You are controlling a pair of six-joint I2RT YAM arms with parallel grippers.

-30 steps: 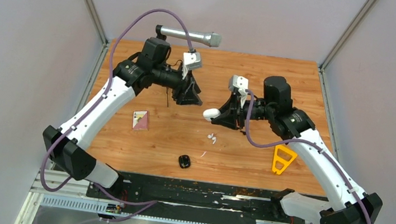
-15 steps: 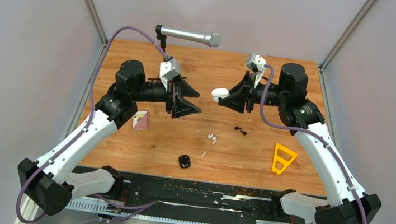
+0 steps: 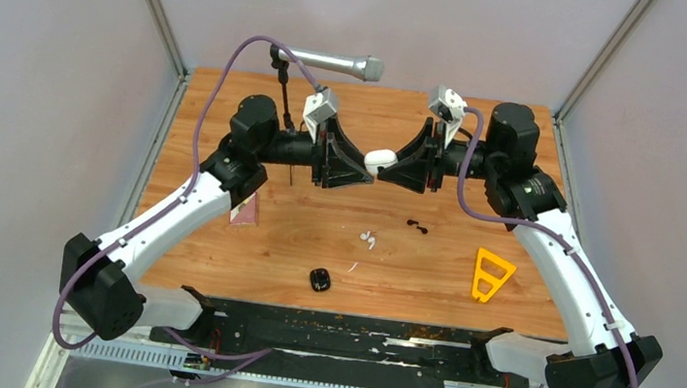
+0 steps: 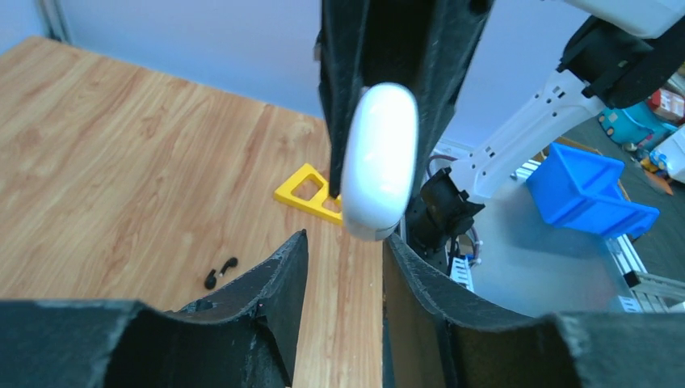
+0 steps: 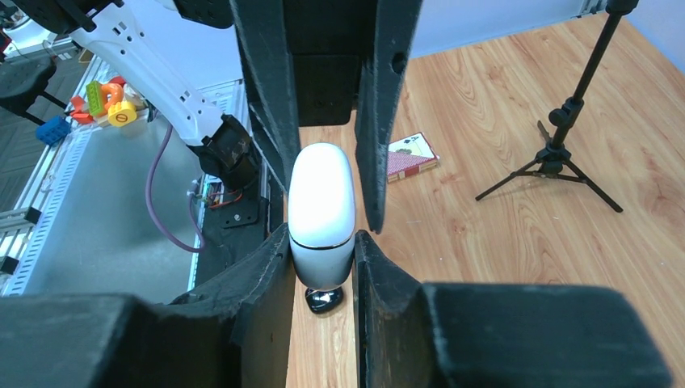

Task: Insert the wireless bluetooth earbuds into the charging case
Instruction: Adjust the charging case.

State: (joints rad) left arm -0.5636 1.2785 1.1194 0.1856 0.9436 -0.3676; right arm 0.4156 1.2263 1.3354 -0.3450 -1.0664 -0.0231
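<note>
My right gripper is shut on the white charging case and holds it closed, above the table. In the right wrist view the case sits between my fingers. My left gripper is open and faces it, its fingertips flanking the case's free end. The white earbuds lie on the table below. The black earbuds lie to their right and also show in the left wrist view. A black case lies closed near the front.
A yellow triangular piece lies at the right front. A playing card lies under my left arm. A microphone on a tripod stand is at the back. The wooden table ends at metal rails.
My right gripper lifted the white case up and back, uncovering the black earbuds. My left gripper swung right until its open fingers reached the case's end.
</note>
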